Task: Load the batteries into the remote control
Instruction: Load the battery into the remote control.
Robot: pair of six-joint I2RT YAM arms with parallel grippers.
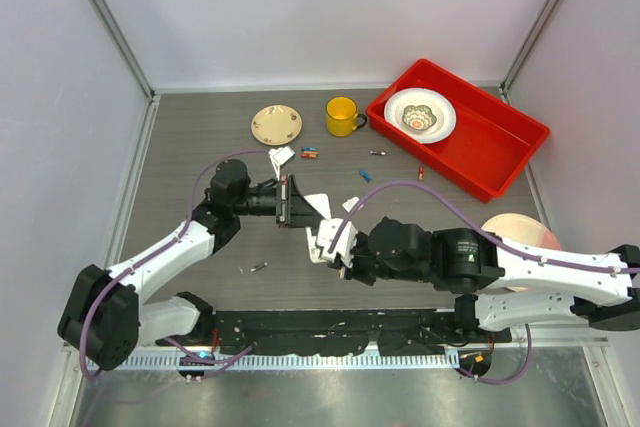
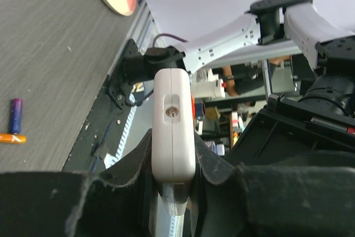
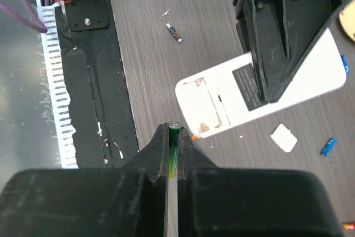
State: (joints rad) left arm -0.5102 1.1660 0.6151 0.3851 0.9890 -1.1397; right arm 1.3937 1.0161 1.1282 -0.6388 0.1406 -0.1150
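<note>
My right tool point(image 3: 173, 130) is pressed together on a green battery point(image 3: 173, 155). The cell stands up between the pads with its tip just clear of them. That tip sits close to the open battery compartment point(image 3: 202, 106) at the near end of the remote control point(image 3: 233, 112), and I cannot tell whether it touches the rim.

My left tool point(image 2: 173, 156) is clamped on the other half of the remote control, one finger on each broad face, holding it above the counter point(image 1: 200, 137). My left wrist camera sees the handset edge-on.

In the top view the remote control hangs near the middle of the counter, with my left tool reaching in from 9 o'clock and my right from 4 o'clock.

- **At 2 o'clock of it:** a small white cover point(image 3: 284, 137) lies close by, and a blue battery point(image 3: 329, 146) lies just beyond.
- **At 8 o'clock:** one dark battery point(image 1: 259, 268) lies alone.
- **Towards 12 o'clock:** a short row of orange and blue batteries point(image 1: 309, 154) lies in front of the yellow mug point(image 1: 341, 116). A patterned saucer point(image 1: 276, 124) sits at the mug's 9 o'clock.
- **At 1 o'clock:** a red tray point(image 1: 500, 152) holds a white bowl point(image 1: 420, 115). Two more batteries lie loose by the tray's near left edge.
- **At 3 o'clock:** a pink plate point(image 1: 520, 230) shows behind my right arm.
</note>
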